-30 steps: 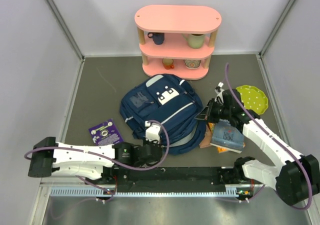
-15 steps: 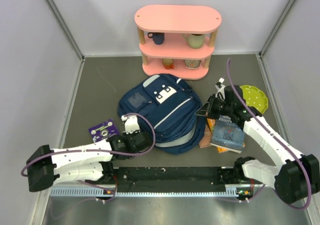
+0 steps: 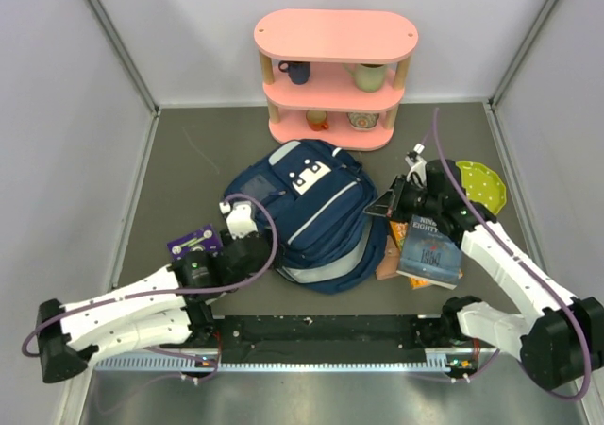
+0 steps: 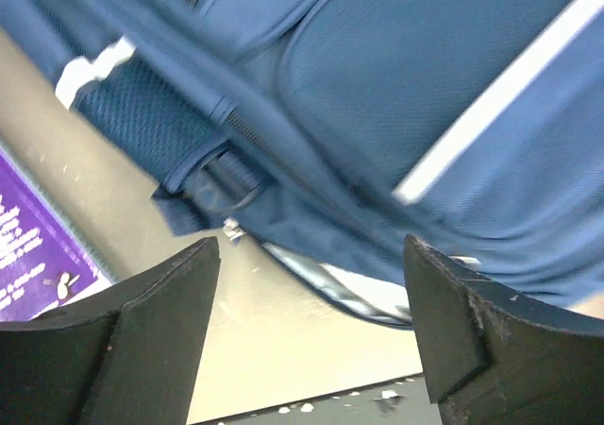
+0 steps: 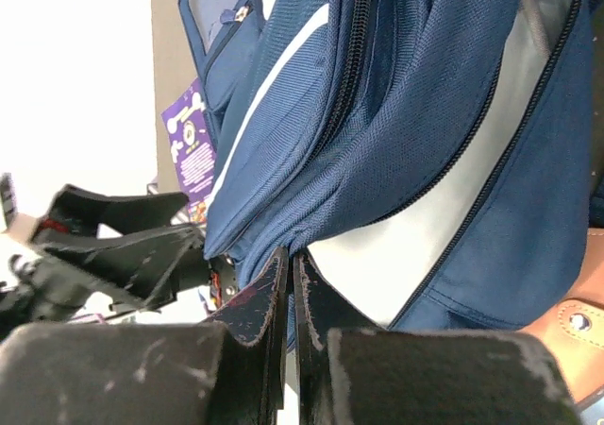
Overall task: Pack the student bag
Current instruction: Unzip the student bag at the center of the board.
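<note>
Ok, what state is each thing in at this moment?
student bag: lying flat, main zip open, pale lining showing.
right gripper: shut on the bag's opening edge.
left gripper: open, holding nothing, facing the bag's edge.
book: shut, lying flat.
blue mug: upright on the pink shelf.

Top view looks down from behind; both wrist views press close to the student bag (image 3: 311, 208) (seen in all).

Lab test booth: bare white walls (image 3: 57, 113), grey tabletop (image 3: 189, 161).
</note>
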Tool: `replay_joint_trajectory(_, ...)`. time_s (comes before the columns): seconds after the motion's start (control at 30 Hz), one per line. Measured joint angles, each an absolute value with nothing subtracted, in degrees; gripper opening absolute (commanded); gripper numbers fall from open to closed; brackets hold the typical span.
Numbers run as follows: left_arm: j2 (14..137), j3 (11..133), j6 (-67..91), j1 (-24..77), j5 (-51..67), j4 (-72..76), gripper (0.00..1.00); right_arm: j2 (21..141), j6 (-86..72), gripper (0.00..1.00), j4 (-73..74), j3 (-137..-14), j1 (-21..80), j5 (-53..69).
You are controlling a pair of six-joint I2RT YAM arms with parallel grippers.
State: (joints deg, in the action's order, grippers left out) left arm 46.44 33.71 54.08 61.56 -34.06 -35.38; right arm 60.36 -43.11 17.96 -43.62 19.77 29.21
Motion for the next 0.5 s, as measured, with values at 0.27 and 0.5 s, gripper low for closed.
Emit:
replay_joint_trajectory(0.27, 41.74, 44.69, 42.41, 61.52, -34.35, -33.65, 0.99, 61.21, -48.60, 0.00, 15.44, -43.62, 25.21, 25.91)
replay_joint_trajectory(0.5, 53.91, 58.83, 32.67, 58.92, -32.82, -33.69, 0.99, 61.95, -58.06, 0.78, 12.53, -41.32, 35.70, 16.32)
